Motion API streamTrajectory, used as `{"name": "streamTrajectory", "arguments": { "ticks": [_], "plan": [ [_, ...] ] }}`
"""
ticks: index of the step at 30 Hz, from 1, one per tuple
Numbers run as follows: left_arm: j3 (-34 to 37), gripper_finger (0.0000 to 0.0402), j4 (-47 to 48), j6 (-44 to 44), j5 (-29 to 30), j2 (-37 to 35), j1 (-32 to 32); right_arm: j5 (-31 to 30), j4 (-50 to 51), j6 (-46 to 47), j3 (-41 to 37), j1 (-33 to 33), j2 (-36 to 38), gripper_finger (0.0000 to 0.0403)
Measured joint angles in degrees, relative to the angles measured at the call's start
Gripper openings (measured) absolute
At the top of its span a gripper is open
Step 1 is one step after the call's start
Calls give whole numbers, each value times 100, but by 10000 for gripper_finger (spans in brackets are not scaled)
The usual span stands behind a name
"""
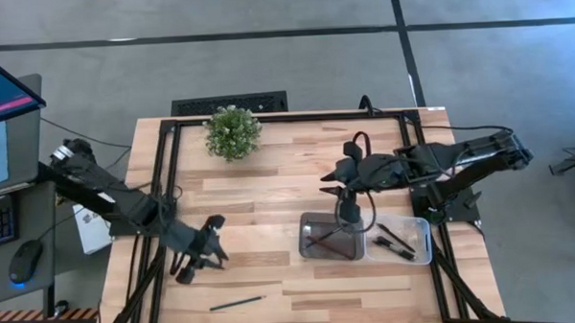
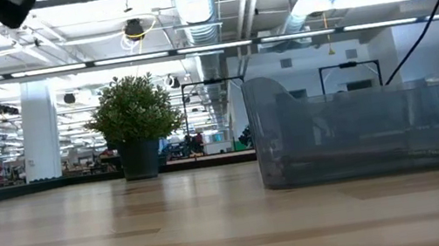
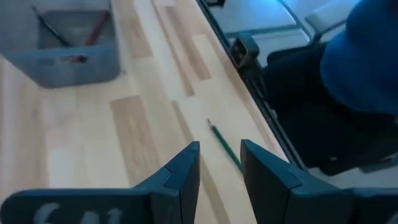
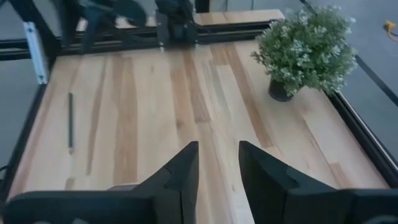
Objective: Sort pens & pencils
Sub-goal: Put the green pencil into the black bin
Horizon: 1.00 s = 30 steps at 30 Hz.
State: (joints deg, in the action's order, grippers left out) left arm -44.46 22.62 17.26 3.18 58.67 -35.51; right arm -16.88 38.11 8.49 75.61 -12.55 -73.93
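We see one pencil [image 1: 237, 302] left on the table, well apart from the trays [image 1: 330, 237]. Our left gripper [image 3: 219, 165] hovers near it, fingers parted and empty, likely lining up. Our right gripper [image 4: 217, 165], open, empty, waits above the trays.

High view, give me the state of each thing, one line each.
Left claw: open, empty, above bare table.
Right claw: open, empty, above the grey tray's edge.
Grey tray: holds thin sticks.
Clear bin: holds black pens.
Pencil: loose on the table, unsorted.
Plant: upright.
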Motion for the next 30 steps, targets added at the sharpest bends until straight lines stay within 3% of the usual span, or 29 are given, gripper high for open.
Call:
{"name": "streamTrajectory", "arguments": {
  "ticks": [3, 7, 14, 22, 30],
  "plan": [
    [33, 117, -184, -1, 168, 312, -252, 1, 27, 2, -4, 94, -110, 135],
    [47, 163, -142, 211, 305, 818, -434, 4, -4, 2, -6, 183, -202, 134],
    [3, 226, -304, 2341, -309, 1632, -483, 2, 4, 2, 0, 227, -223, 137],
    [-23, 236, -825, 3925, -833, 2229, -853, 0, 49, 4, 0, 227, -216, 138],
    [-734, 236, 189, 4196, -316, 2847, -1033, 2, 64, 4, 0, 227, -214, 137]
  ]
}}
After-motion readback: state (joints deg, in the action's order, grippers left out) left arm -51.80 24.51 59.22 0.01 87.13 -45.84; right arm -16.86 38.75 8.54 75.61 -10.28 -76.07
